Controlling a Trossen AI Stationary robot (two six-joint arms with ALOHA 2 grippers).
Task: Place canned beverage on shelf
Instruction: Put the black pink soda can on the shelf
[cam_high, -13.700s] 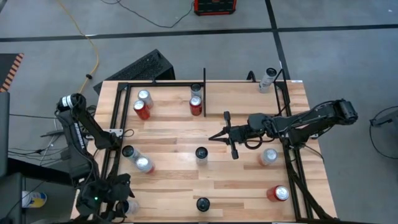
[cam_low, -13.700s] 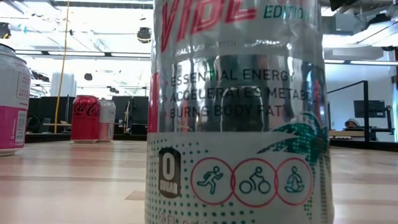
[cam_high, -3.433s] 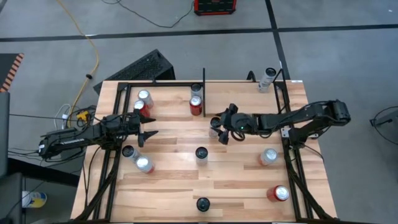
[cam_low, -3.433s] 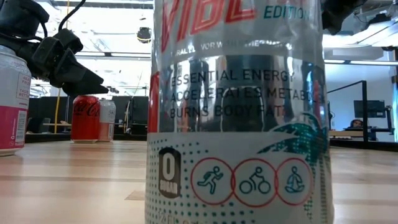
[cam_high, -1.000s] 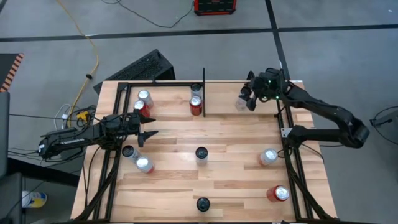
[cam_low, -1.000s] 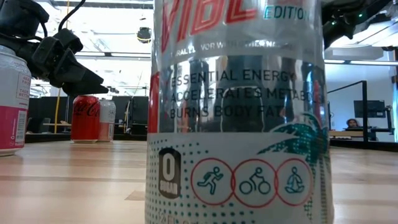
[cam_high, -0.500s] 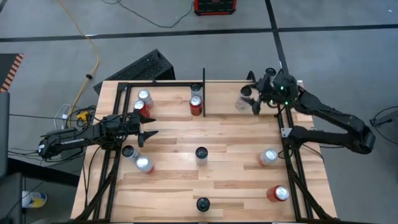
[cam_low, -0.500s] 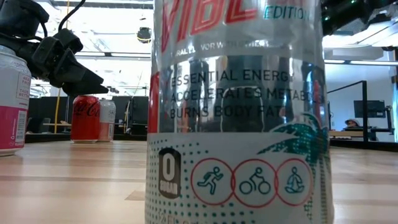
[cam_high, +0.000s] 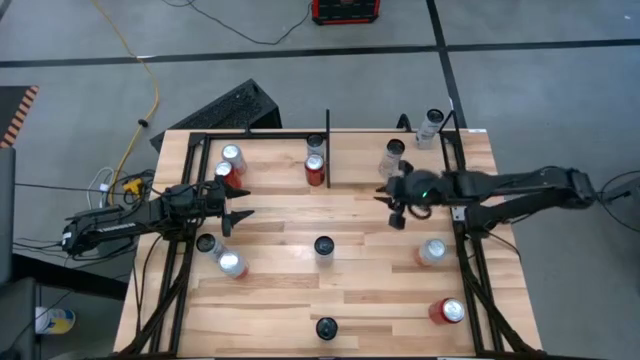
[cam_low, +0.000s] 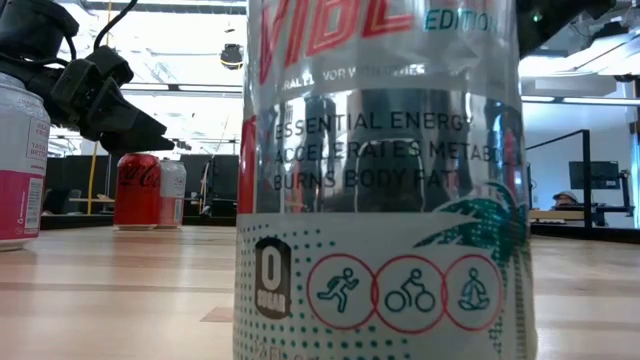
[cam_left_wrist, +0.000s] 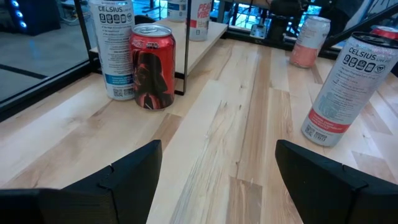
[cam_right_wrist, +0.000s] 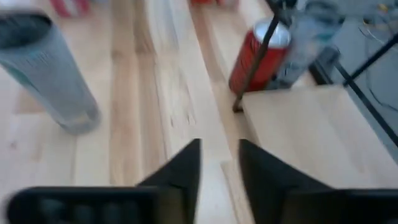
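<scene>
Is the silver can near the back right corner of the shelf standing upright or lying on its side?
Upright. In the high view the silver can shows its round top, standing free on the shelf, with the right gripper apart from it.

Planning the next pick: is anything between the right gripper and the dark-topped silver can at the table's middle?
Nothing visible: only bare wooden planks lie between the right gripper and the dark-topped silver can.

The pale wooden plank shelf (cam_high: 290, 215) looks smooth and matt. The tall silver metal can (cam_low: 385, 180) is glossy, and the thin black metal rails (cam_high: 260, 133) look matt.
</scene>
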